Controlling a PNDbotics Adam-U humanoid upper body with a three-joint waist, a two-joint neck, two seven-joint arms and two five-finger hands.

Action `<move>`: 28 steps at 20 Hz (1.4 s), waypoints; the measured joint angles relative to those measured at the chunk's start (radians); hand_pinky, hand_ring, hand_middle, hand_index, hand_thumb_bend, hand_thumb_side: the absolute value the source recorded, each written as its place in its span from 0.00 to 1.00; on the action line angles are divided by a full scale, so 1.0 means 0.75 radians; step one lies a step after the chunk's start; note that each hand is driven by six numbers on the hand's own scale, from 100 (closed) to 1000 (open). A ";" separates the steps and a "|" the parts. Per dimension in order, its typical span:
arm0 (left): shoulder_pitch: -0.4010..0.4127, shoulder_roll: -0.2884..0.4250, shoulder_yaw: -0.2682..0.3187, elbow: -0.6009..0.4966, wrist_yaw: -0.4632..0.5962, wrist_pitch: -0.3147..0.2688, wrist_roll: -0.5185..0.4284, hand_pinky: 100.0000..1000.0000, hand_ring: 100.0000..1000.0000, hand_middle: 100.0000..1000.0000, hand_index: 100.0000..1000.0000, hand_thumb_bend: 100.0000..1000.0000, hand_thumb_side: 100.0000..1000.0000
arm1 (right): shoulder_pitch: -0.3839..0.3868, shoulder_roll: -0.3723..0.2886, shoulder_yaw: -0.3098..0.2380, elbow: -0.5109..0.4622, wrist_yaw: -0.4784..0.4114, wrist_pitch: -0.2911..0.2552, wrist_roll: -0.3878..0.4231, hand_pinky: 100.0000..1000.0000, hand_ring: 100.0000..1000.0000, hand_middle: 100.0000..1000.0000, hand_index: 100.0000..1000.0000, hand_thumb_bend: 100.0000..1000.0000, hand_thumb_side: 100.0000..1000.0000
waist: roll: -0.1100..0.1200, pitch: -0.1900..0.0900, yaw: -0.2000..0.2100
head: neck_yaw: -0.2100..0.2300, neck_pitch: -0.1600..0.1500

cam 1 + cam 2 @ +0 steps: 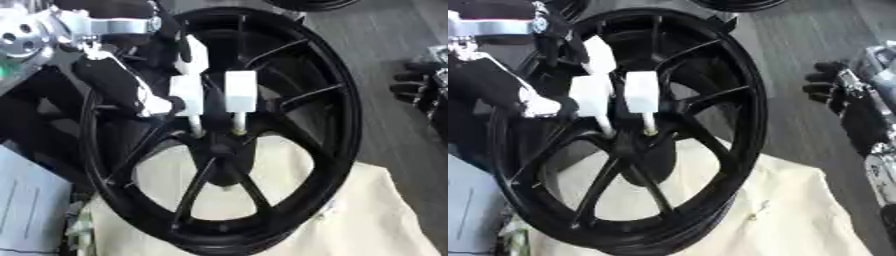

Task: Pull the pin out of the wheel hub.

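Pin (pixel 238 129) at wheel hub (pixel 219 149), left hand (pixel 188 92) above, rim (pixel 348 115) clear.

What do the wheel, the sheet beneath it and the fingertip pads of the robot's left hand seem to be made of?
Wheel: probably cast metal painted glossy black, given its thin rigid spokes and sheen. Sheet: cream cloth, matte and creased. Fingertip pads on the left hand: smooth and pale, perhaps plastic or rubber; the look leaves it open.

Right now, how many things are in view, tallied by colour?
Black: 2, the wheel under the left robot hand, and part of another black wheel at the top edge.
Cream: 1, the cloth under the wheel.
Pale blue-grey: 1, a sheet at lower left.
White: 3, the block-headed pins at the wheel hub.
Total: 7.
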 measured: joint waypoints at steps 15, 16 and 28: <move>0.003 -0.035 -0.033 0.046 0.016 -0.017 -0.017 0.65 0.55 0.59 0.75 0.26 0.45 | 0.000 0.000 0.000 0.001 0.001 0.002 -0.002 0.84 0.74 0.69 0.82 0.00 0.80 | 0.000 0.000 -0.006 | 0.004 0.002; 0.003 -0.035 -0.033 0.048 0.016 -0.017 -0.017 0.66 0.55 0.60 0.75 0.27 0.45 | 0.000 0.000 0.000 0.001 0.001 0.002 -0.003 0.84 0.74 0.69 0.82 0.00 0.80 | 0.000 0.000 -0.006 | 0.004 0.002; 0.003 -0.062 -0.050 0.094 -0.009 -0.028 -0.028 0.66 0.55 0.61 0.76 0.28 0.43 | 0.000 0.000 0.000 0.001 0.001 0.002 -0.003 0.84 0.74 0.69 0.82 0.00 0.80 | -0.001 0.001 -0.009 | 0.007 0.003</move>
